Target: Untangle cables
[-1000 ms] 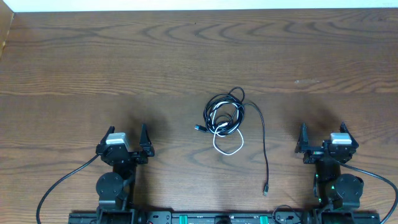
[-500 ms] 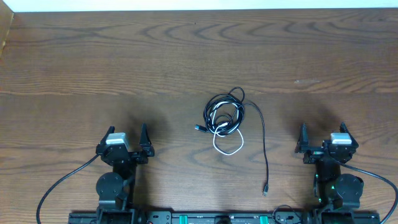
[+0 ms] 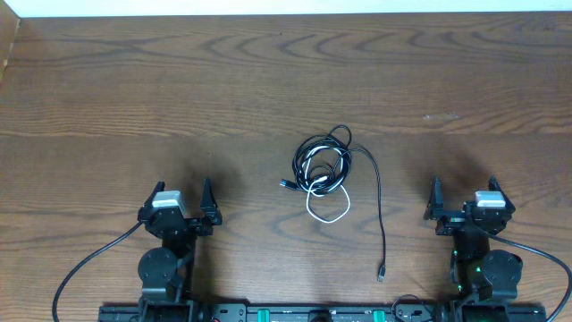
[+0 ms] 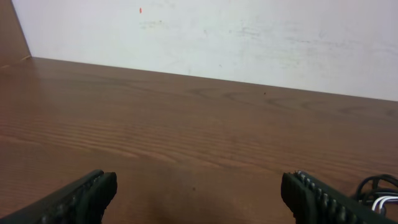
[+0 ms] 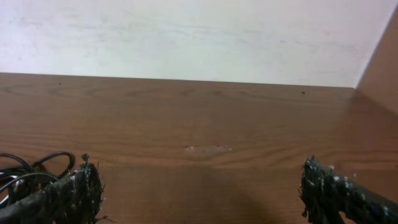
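Two grippers sit at the near edge, well apart from the work: left gripper and right gripper, both spread wide and holding nothing; the wrist views show bare wood between the fingers. Neither touches a cord, so judge this as the start, with nothing separated yet. The nearest piece of the cables is the small plug that ends the long black tail. It lies straight on the table, nearer your right arm than your left. Further out, in the middle between the arms, sits the tangle: black loops coiled loosely with the white cord threaded through them, and its loop hangs out on the near side. A second plug pokes out on the tangle's left. The right wrist view catches the coils low at its left edge, the left wrist view low at its right edge, so both arms likely reach it. To do this well, you probably pin the black coil with one gripper and draw the white loop out with the other, slowly and low to the wood. Pull the free part of the loop, not a plug, which would likely snag. Don't yank the long tail, as that may tighten the coil. The exact crossings can't be made out from above, so check before pulling. Beyond the tangle there is only wood, then the wall.
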